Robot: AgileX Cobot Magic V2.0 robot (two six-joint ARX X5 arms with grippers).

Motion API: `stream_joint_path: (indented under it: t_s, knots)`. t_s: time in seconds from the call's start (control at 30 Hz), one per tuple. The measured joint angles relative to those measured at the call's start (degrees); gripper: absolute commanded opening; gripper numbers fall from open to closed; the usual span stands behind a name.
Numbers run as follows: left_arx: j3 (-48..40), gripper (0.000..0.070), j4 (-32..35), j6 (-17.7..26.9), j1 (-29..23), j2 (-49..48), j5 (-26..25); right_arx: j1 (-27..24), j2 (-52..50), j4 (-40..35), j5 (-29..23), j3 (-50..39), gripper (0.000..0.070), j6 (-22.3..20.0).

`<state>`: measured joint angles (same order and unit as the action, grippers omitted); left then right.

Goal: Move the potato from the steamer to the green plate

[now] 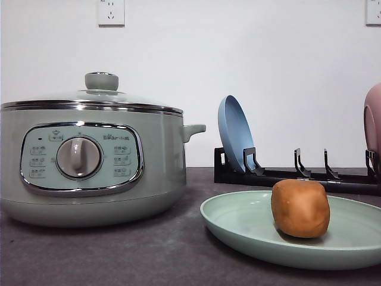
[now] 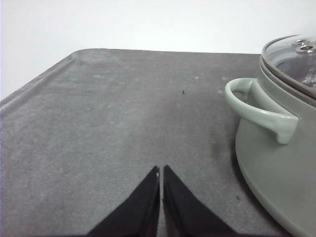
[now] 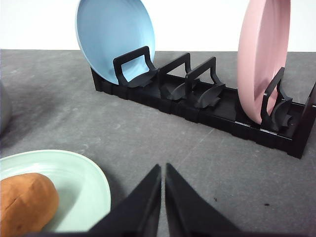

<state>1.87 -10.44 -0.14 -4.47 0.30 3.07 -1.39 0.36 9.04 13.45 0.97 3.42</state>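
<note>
The orange-brown potato [image 1: 300, 208] rests on the pale green plate [image 1: 238, 223] at the front right of the table; the right wrist view also catches the potato [image 3: 24, 202] on the green plate [image 3: 74, 173]. The sage-green steamer [image 1: 89, 155] stands at the left with its glass lid on, and the left wrist view shows the steamer's [image 2: 276, 163] side handle. My left gripper [image 2: 161, 173] is shut with nothing in it, above bare table beside the steamer. My right gripper [image 3: 163, 170] is shut and empty, just beside the plate's rim.
A black dish rack [image 1: 297, 176] stands behind the plate, holding a blue plate [image 1: 235, 134] and a pink plate [image 1: 373, 122] upright. In the right wrist view the rack [image 3: 207, 103] lies ahead of the fingers. Dark grey mat [image 2: 98, 123] spreads beside the steamer.
</note>
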Motion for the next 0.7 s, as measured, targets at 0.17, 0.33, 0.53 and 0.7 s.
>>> stream_joint_path:
  t_s: [0.17, 0.33, 0.53, 0.7]
  knots:
    - [0.0, 0.0002, 0.02, 0.02, 0.0, 0.0, 0.0, 0.0, 0.0, 0.0, 0.0, 0.0, 0.0001, 0.0]
    - [-0.02, 0.0002, 0.0, 0.02, 0.0, 0.0, 0.0, 0.0, 0.0, 0.0, 0.0, 0.0, 0.0001, 0.0]
    - [0.0, 0.0001, 0.0, 0.0, 0.0, 0.0, 0.0, 0.0, -0.02, 0.0, 0.0, -0.02, 0.0001, 0.0]
    - [0.0, 0.0002, 0.0, 0.0, 0.0, 0.0, 0.0, 0.0, 0.0, 0.0, 0.0, 0.0, 0.0001, 0.0]
